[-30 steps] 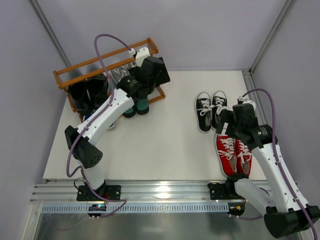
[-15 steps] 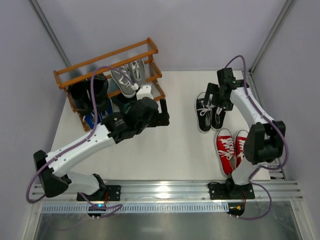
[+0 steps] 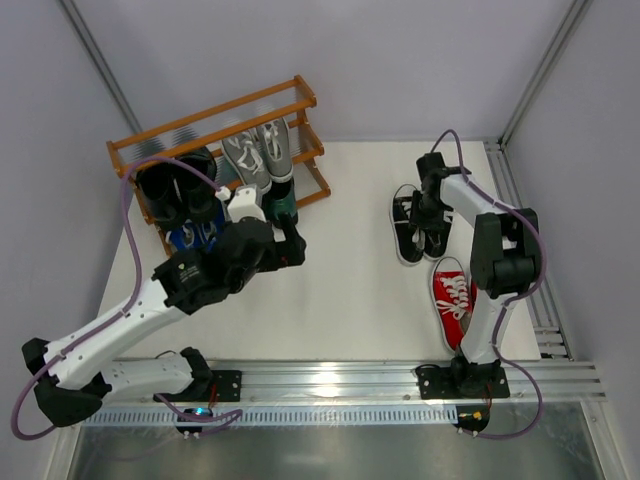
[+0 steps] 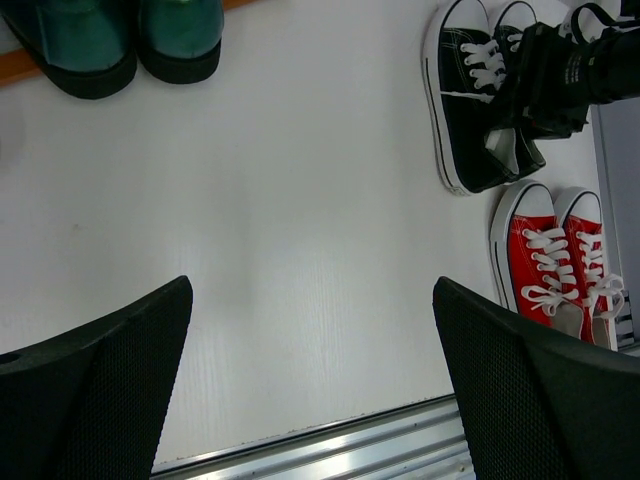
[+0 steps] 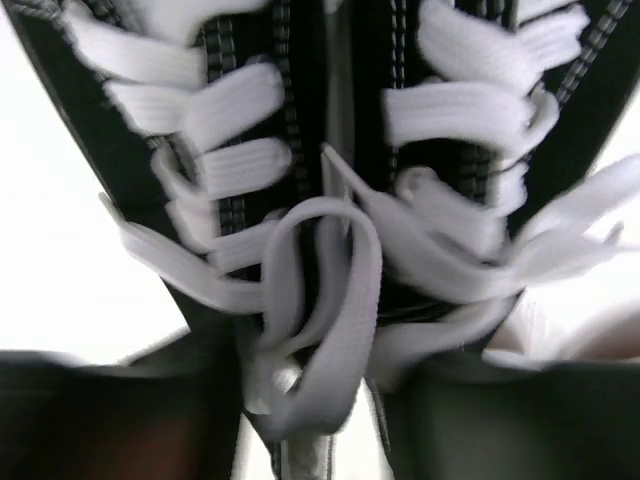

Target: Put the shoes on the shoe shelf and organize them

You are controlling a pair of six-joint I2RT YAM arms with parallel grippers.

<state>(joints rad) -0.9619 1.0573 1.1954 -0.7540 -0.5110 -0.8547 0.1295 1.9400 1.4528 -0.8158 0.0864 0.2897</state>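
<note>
The black-and-white sneakers [image 3: 408,232] lie as a pair at the right of the table. My right gripper [image 3: 428,215] is down on them. In the right wrist view its dark fingers [image 5: 110,420] are still closing around the pair's inner sides below the white laces [image 5: 320,290], so the gripper [image 5: 310,430] is not yet shut on them. The red sneakers [image 3: 452,300] lie just nearer, partly under the right arm. The shoe shelf [image 3: 300,97] stands at the back left with grey sneakers [image 3: 258,150], black loafers [image 3: 175,185], blue sneakers [image 3: 190,238] and dark green loafers [image 3: 277,205]. My left gripper [image 3: 296,243] hangs open in front of it, holding nothing.
In the left wrist view the open fingers [image 4: 100,380] frame bare white table [image 4: 300,200], the green loafers [image 4: 90,40], both loose pairs and the metal rail [image 4: 380,450] at the near edge. Grey walls and a metal post [image 3: 540,70] close in the right side.
The right arm swung from above the red sneakers out to the black-and-white pair and its jaws closed in. The left arm drew back from the shelf toward the table's middle, still open.
</note>
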